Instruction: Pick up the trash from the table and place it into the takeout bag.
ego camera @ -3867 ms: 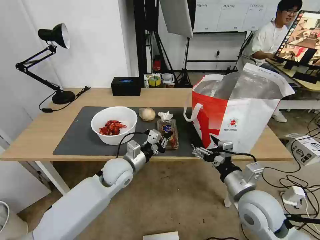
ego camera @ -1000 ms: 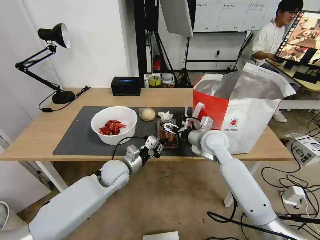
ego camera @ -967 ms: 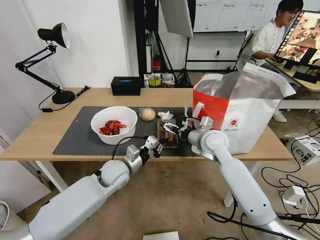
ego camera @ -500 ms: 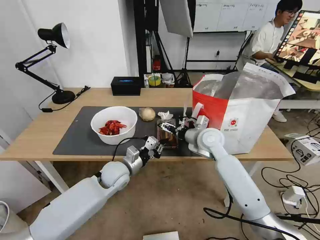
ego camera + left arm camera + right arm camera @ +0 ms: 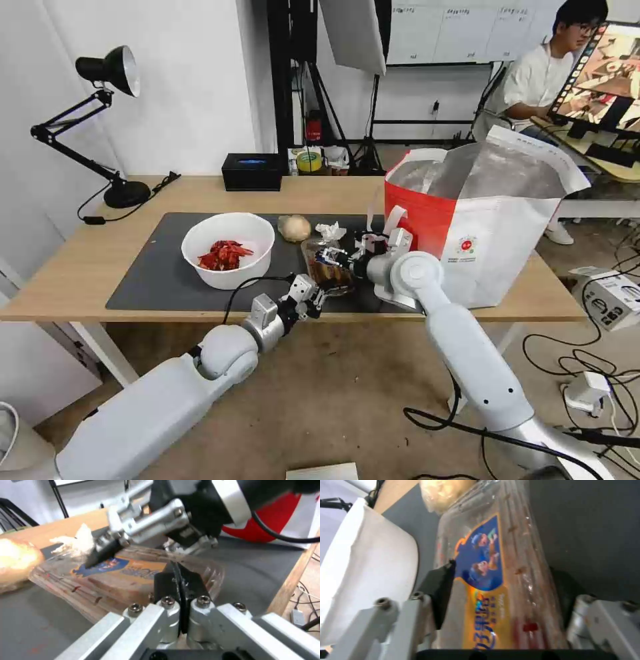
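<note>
In the head view, your right gripper point(image 5: 328, 257) reaches across the grey mat point(image 5: 153, 277) and straddles the clear clamshell tray point(image 5: 327, 272), which sits skewed on the mat just left of the takeout bag point(image 5: 480, 227). The white bowl of crayfish shells point(image 5: 228, 249), the beige lump point(image 5: 294, 228) and the crumpled tissue point(image 5: 330, 231) lie beyond and to the side of the jaws. Your left gripper point(image 5: 315, 298) hangs at the near table point(image 5: 80, 267) edge, just short of the tray's near end.

In the left wrist view, the left gripper point(image 5: 180, 580) has its fingers pressed together on nothing, tips right at the tray point(image 5: 110, 580) rim. Here you see what the head view hides: the right gripper's dark fingertip point(image 5: 100, 553) rests over the blue label, with the tissue point(image 5: 78, 540) just behind it.

In the right wrist view, the tray point(image 5: 493, 575) lies lengthwise between the spread jaws, a black pad point(image 5: 441, 590) against one long side and the other pad close to the opposite side; I judge it a grip closing on the tray, not yet firm. The bowl wall point(image 5: 366, 567) stands just outside that finger.

Risks: thin plastic may buckle or pop open under squeeze, spilling any contents; the skewed tray could slip out; the outer finger may nudge the bowl; the two grippers are close enough to clash.
</note>
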Controlling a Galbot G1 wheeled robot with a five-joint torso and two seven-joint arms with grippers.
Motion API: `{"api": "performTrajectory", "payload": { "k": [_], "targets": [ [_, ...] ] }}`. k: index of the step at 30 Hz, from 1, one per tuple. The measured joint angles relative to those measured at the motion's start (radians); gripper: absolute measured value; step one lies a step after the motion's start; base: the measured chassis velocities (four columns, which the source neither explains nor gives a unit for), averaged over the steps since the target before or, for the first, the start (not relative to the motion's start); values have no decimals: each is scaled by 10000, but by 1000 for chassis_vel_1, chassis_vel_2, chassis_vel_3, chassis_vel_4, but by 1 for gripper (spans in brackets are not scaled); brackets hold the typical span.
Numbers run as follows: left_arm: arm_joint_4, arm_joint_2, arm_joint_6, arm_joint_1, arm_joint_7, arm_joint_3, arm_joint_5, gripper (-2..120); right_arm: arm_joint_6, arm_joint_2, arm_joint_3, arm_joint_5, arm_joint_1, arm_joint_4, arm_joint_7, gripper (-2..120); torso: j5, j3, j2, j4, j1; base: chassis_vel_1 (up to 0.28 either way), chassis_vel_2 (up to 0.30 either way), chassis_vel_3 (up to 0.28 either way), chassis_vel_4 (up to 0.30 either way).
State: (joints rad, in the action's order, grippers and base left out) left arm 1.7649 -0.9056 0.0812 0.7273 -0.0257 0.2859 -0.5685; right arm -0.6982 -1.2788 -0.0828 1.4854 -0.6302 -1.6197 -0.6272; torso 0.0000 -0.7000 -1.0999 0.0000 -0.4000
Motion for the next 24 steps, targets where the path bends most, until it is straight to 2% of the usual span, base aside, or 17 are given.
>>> {"api": "performTrajectory", "payload": {
  "k": [1, 3, 5, 7, 9, 11, 14, 24],
  "targets": [
    [14, 3, -1, 12, -6, -17, -1, 0, 0, 5, -2, -3, -10, 1, -26, 51, 0, 0, 0, 0, 0, 0, 0, 0, 0],
    [18, 4, -1, 21, -7, -23, -1, 0, 0, 6, -3, -5, -14, 1, -36, 47, 0, 0, 0, 0, 0, 0, 0, 0, 0],
    [39, 7, -2, 85, -16, -85, -3, 0, 22, 12, -6, -13, -36, 8, -56, 36, 0, 0, 0, 0, 0, 0, 0, 0, 0],
    [45, 11, -1, 99, -24, -102, -5, 0, 33, 15, -6, -15, -42, 13, -60, 32, 0, 0, 0, 0, 0, 0, 0, 0, 0],
    [46, 29, -1, 115, -55, -136, -13, 0, 66, 24, -8, -24, -71, 27, -62, 21, 0, 0, -2, 0, 0, 0, 0, 0, 0],
    [46, 39, -1, 116, -60, -147, -19, 0, 79, 28, -8, -26, -84, 30, -60, 18, -1, 1, -2, 0, 0, 0, 0, 0, 0],
    [55, 93, -1, 134, -69, -227, -41, 0, 127, 32, -24, -26, -123, 21, -46, 3, 0, 1, -3, 1, 1, 0, 0, 0, 0],
    [465, 399, -36, 856, -293, -823, -48, 0, 600, -1, -114, -56, -235, -37, 432, 0, -2, -1, -2, 0, 0, 0, 0, 0, 0]
  ]
}}
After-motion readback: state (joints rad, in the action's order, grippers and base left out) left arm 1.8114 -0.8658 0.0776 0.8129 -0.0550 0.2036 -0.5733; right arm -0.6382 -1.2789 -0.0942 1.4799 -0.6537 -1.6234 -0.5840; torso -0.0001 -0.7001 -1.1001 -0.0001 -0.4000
